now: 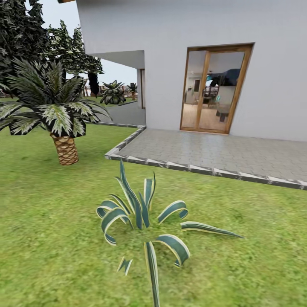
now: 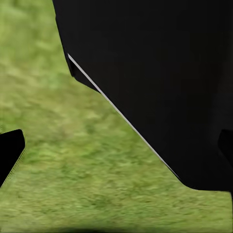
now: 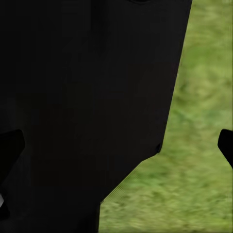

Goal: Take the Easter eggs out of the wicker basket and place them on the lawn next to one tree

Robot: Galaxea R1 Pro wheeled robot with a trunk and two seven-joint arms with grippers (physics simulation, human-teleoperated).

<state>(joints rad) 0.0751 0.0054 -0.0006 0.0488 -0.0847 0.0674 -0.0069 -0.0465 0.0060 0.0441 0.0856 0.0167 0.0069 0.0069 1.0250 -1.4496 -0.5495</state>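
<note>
A striped agave plant (image 1: 143, 221) sits closest on the lawn (image 1: 51, 238), with a squat palm (image 1: 51, 111) further off beside the grey paved patio (image 1: 221, 153) and white house (image 1: 192, 25). Both wrist views show grass behind black robot bodywork; gripper openings cannot be judged.

A large black body of the robot (image 3: 87, 107) covers most of the right wrist view, its edge running down and then cutting in at a slant. Beside it lies the lawn (image 3: 194, 160), short green grass, blurred and mottled with lighter patches. Two dark fingertips (image 3: 10, 145) of the right gripper (image 3: 116, 145) show at opposite edges, well apart, with nothing between them.
</note>
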